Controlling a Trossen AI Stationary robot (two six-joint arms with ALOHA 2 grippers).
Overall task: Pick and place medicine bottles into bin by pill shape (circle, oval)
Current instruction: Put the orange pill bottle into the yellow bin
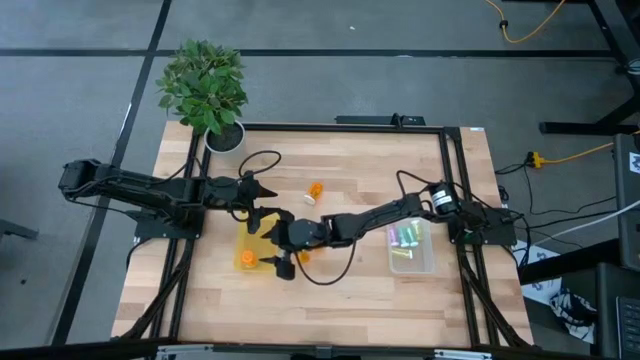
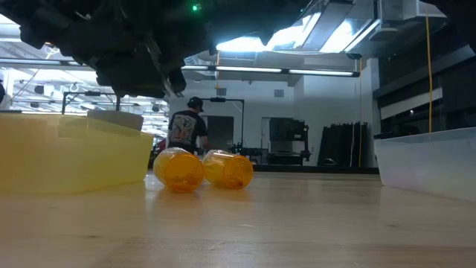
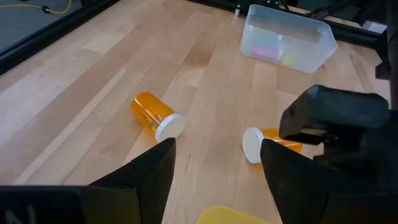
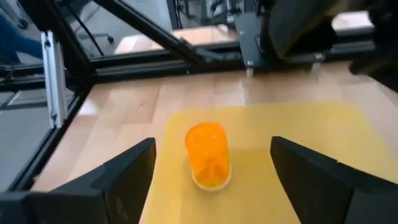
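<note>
My right gripper [image 1: 264,246] [image 4: 212,146] hangs open over the yellow bin [image 1: 247,238] [image 4: 298,134]. One orange bottle [image 4: 208,155] [image 1: 246,260] stands on the bin's floor, below and between the fingers, untouched. My left gripper [image 1: 266,200] [image 3: 217,146] is open and empty just beyond the bin's far edge. Two more orange white-capped bottles lie on their sides on the table: one [image 1: 315,192] [image 3: 155,115] toward the far side, one [image 1: 303,255] [image 3: 268,140] beside my right arm, partly hidden by it. The clear bin [image 1: 412,262] [image 3: 311,37] holds pastel vials [image 1: 404,237].
A potted plant [image 1: 205,85] stands at the table's far left corner. Cables [image 1: 262,160] trail across the table's far part. In the low view the two loose bottles [image 2: 178,170] lie between the yellow bin [image 2: 67,156] and the clear bin [image 2: 431,164]. A person [image 2: 186,126] stands far behind.
</note>
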